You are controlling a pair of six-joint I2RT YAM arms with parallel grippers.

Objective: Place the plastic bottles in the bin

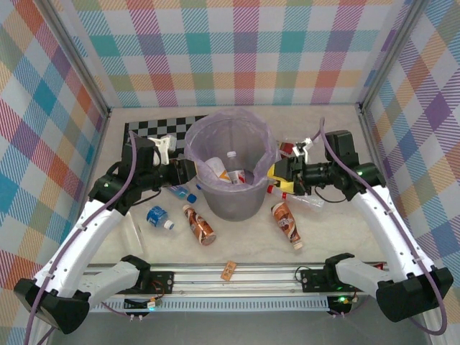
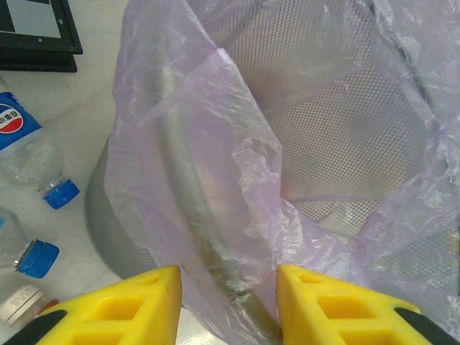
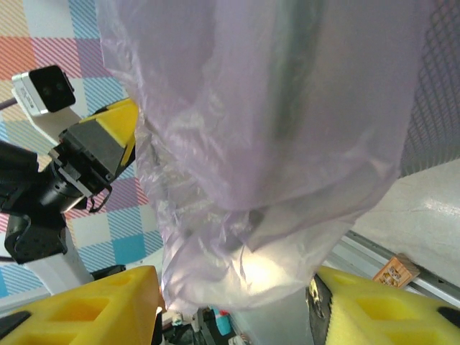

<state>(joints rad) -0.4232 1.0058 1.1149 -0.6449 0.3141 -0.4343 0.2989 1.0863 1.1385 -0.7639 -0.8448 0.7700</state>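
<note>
Lilac-lined, the bin is pinched at its rim by the left gripper, while the opposite rim is straddled by the spread right gripper.

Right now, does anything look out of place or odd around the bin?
Yes. The left gripper is clamped on the rim of the bin, with the liner bunched in its grip. The right gripper straddles the opposite rim, though the bottles to collect lie tipped on the table around it.
</note>
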